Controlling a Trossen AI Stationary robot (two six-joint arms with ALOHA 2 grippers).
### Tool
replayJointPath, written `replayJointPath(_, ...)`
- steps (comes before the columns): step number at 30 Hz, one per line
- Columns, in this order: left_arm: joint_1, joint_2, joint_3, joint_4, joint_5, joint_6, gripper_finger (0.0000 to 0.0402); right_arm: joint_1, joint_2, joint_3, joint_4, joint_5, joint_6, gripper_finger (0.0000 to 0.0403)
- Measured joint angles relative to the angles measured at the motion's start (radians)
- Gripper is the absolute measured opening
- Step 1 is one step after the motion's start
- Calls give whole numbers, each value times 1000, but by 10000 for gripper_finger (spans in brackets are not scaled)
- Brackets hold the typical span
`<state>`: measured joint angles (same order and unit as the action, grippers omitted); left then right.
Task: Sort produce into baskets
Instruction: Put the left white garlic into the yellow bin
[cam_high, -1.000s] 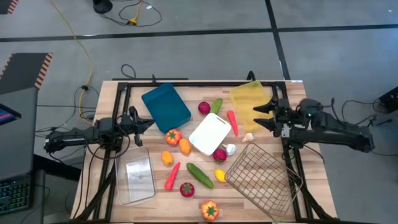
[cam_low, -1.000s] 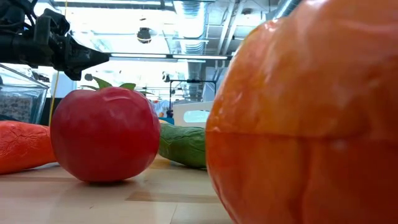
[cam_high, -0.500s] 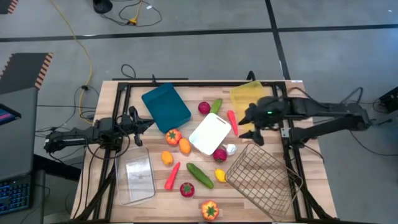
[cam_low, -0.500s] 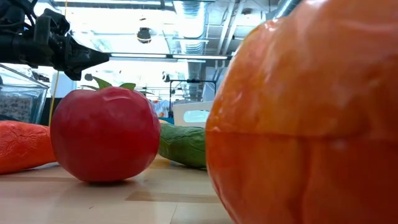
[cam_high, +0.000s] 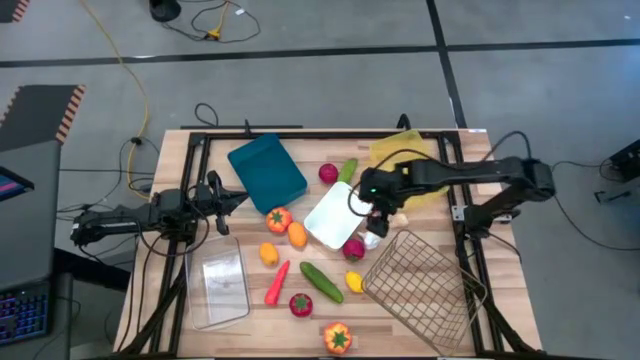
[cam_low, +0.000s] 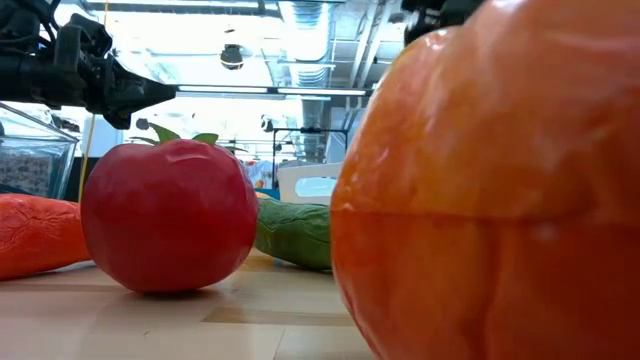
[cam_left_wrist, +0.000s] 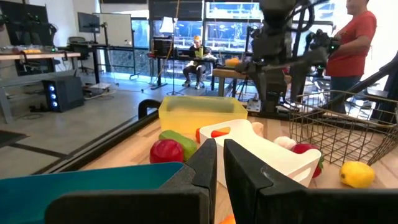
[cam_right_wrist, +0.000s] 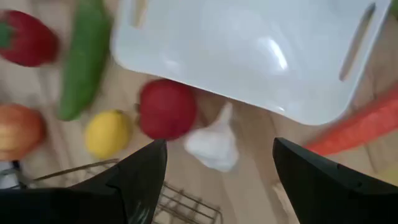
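My right gripper (cam_high: 375, 213) hangs open over the table's middle, pointing down at a white garlic (cam_right_wrist: 214, 144), which lies by the white tray (cam_high: 335, 215) and also shows in the high view (cam_high: 372, 239). Its fingers stand wide on either side, touching nothing. Beside the garlic lie a red radish (cam_right_wrist: 165, 108), a lemon (cam_right_wrist: 107, 133) and a carrot (cam_right_wrist: 357, 127). My left gripper (cam_high: 236, 197) waits shut and empty at the left, by the teal tray (cam_high: 267, 170). More produce lies loose: a tomato (cam_high: 279, 218), a cucumber (cam_high: 320, 280) and a pepper (cam_high: 337, 337).
The yellow tray (cam_high: 405, 160) stands at the far right, the wire basket (cam_high: 420, 285) at the near right and the clear bin (cam_high: 220, 285) at the near left. A tan, ginger-like piece lies under my right arm. People show beyond the table (cam_left_wrist: 354, 37).
My right gripper has gone from the table's right edge toward the left, past the yellow tray, and now hangs over the garlic by the white tray, tipped to point down. Nothing on the table has moved.
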<state>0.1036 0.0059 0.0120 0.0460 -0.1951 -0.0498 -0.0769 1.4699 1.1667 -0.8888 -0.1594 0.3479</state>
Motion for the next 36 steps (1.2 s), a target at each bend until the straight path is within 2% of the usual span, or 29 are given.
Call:
replayJointPath(13, 0, 0, 0, 0, 0, 0, 18, 1, 170, 15, -50, -1, 2, 308)
replayJointPath(17, 0, 0, 0, 0, 0, 0, 18, 2, 194, 15, -46, -8, 2, 308)
replayJointPath(21, 0, 0, 0, 0, 0, 0, 18, 4, 227, 15, -46, -65, 2, 308)
replayJointPath(36, 0, 0, 0, 0, 0, 0, 18, 44, 304, 13, -21, -63, 2, 308)
